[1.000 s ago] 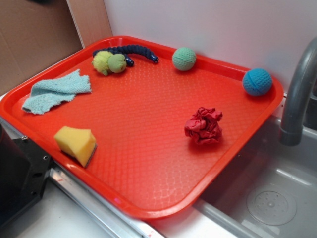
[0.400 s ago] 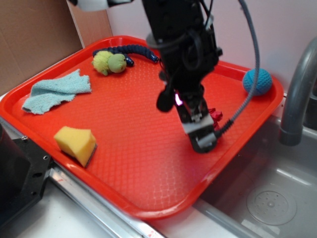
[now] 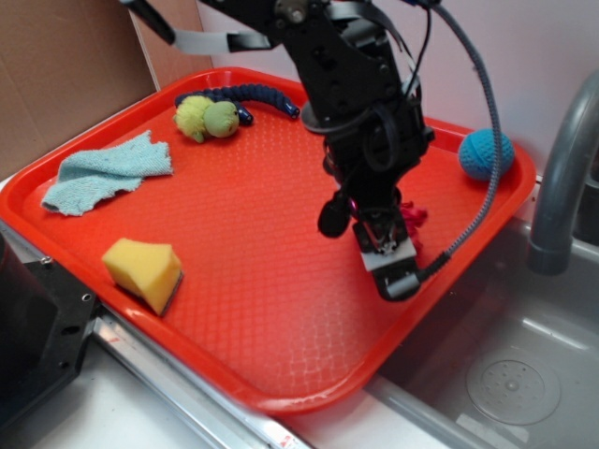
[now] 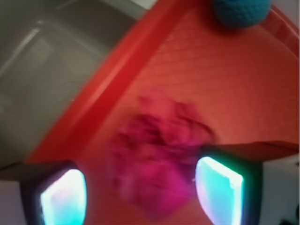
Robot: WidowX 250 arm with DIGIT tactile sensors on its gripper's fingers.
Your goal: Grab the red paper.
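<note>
The red paper [image 4: 159, 159] is a crumpled dark red wad lying on the orange-red tray [image 3: 253, 309] near its right rim. In the exterior view only a bit of the red paper [image 3: 413, 218] peeks out behind the arm. My gripper [image 3: 388, 254] hangs right over it, pointing down. In the wrist view the gripper [image 4: 140, 194] is open and the wad sits between the two glowing pads [image 4: 63, 197]. It lies close against the right pad, with a gap on the left side.
A blue knitted ball [image 3: 486, 154] rests in the tray's far right corner. A yellow sponge [image 3: 143, 271], a light blue cloth [image 3: 103, 173] and a yellow-green toy with a dark blue rope [image 3: 208, 117] lie on the left. A grey faucet [image 3: 562, 178] and sink [image 3: 505, 365] are just right of the tray.
The arm came into view and dropped over the red paper, covering most of it and the green ball. Since 0.4 s ago the gripper shifted slightly right and lower.
</note>
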